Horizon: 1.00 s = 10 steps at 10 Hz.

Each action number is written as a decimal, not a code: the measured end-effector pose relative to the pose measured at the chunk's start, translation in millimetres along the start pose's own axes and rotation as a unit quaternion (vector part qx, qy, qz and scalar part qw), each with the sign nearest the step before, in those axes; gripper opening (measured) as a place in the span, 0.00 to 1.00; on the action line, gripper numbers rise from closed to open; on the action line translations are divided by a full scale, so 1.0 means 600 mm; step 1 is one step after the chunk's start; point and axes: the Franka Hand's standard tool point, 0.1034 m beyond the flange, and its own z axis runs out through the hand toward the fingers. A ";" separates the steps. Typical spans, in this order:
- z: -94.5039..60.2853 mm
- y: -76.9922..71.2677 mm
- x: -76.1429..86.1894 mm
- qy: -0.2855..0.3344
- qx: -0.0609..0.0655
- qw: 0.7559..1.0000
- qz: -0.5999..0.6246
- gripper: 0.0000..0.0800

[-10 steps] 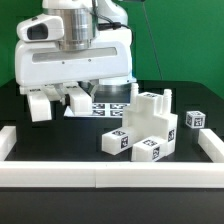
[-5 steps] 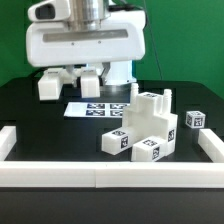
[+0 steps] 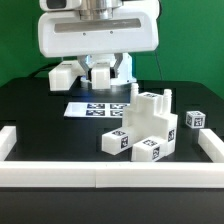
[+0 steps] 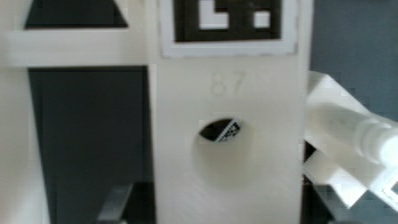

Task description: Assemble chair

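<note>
My gripper (image 3: 96, 66) hangs above the table (image 3: 40, 130), fingers pinching a white chair piece (image 4: 222, 110) across its flat sides, its tag and hole right under my wrist. I'd reckon it's stiff, light and smooth, and it could twist, so flat faces are the hold. The half-built chair (image 3: 145, 125) stands beside the marker board (image 3: 92, 108).

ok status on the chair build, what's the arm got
Gripper shut on a white tagged part, held off the table. Part-built chair stands apart, ungripped. Only the marker board between them; loose tagged block at the exterior view's right.
</note>
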 end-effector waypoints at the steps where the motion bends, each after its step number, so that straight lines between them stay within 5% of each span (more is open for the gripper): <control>1: 0.001 -0.001 -0.001 -0.001 0.000 0.999 0.050 0.36; 7: -0.011 -0.046 0.008 0.003 0.002 0.967 0.254 0.36; 10: -0.019 -0.081 0.024 0.013 0.002 0.970 0.244 0.36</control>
